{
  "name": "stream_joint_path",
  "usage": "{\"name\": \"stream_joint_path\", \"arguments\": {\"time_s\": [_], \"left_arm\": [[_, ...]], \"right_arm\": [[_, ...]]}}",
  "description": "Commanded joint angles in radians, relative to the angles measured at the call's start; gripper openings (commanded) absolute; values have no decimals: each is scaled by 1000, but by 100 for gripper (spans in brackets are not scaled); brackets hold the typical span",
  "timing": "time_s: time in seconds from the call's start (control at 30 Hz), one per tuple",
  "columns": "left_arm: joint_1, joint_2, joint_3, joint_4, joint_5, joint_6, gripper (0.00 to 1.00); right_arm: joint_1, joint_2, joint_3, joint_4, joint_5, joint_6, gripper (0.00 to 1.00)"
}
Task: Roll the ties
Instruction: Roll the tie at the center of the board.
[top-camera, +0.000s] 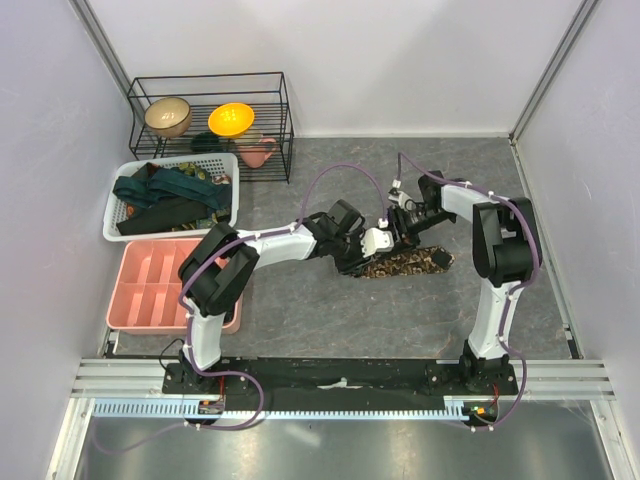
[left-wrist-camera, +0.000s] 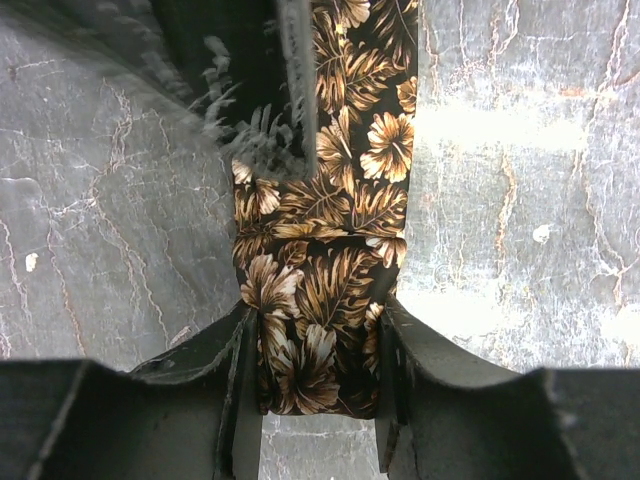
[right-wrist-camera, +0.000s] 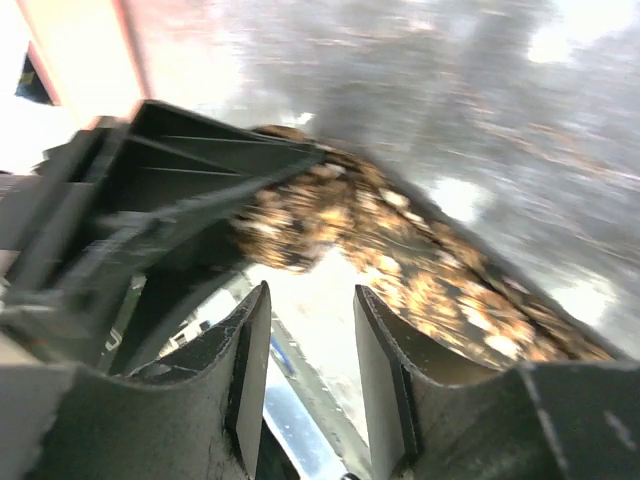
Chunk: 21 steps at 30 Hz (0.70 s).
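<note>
A brown-and-tan leaf-patterned tie (top-camera: 410, 263) lies on the grey table mid-right. In the left wrist view its near end (left-wrist-camera: 320, 250) sits between my left gripper's (left-wrist-camera: 318, 315) fingers, which press on both its edges. In the top view the left gripper (top-camera: 352, 262) is at the tie's left end. My right gripper (top-camera: 398, 232) hovers just above and behind the tie. Its jaws (right-wrist-camera: 312, 300) are open and empty, with the blurred tie (right-wrist-camera: 430, 270) beyond them. Dark teal and black ties (top-camera: 165, 195) lie in the white basket.
The white mesh basket (top-camera: 228, 190) stands at the left, with a pink compartment tray (top-camera: 150, 285) in front of it. A black wire rack (top-camera: 285, 120) at the back left holds a tan bowl (top-camera: 167, 115), a yellow bowl (top-camera: 231, 119) and a pink cup (top-camera: 258, 152).
</note>
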Motion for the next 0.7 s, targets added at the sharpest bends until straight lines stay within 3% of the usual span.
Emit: {"name": "stream_joint_path", "arguments": {"time_s": [0.0, 0.33, 0.53, 0.57, 0.6, 0.67], "left_arm": [[-26, 14, 19, -102, -59, 37, 30], [-42, 33, 36, -106, -79, 31, 33], [-43, 42, 39, -109, -82, 25, 33], [-43, 42, 39, -109, -80, 25, 33], [-43, 44, 38, -109, -80, 22, 34], [-43, 44, 41, -109, -79, 23, 34]], "right_arm": [[49, -26, -13, 50, -126, 56, 46], [106, 23, -42, 124, -51, 101, 44], [106, 27, -69, 78, 39, 50, 20], [107, 31, -71, 74, 52, 36, 9], [107, 31, -72, 69, 78, 33, 5], [106, 34, -76, 68, 104, 32, 6]]}}
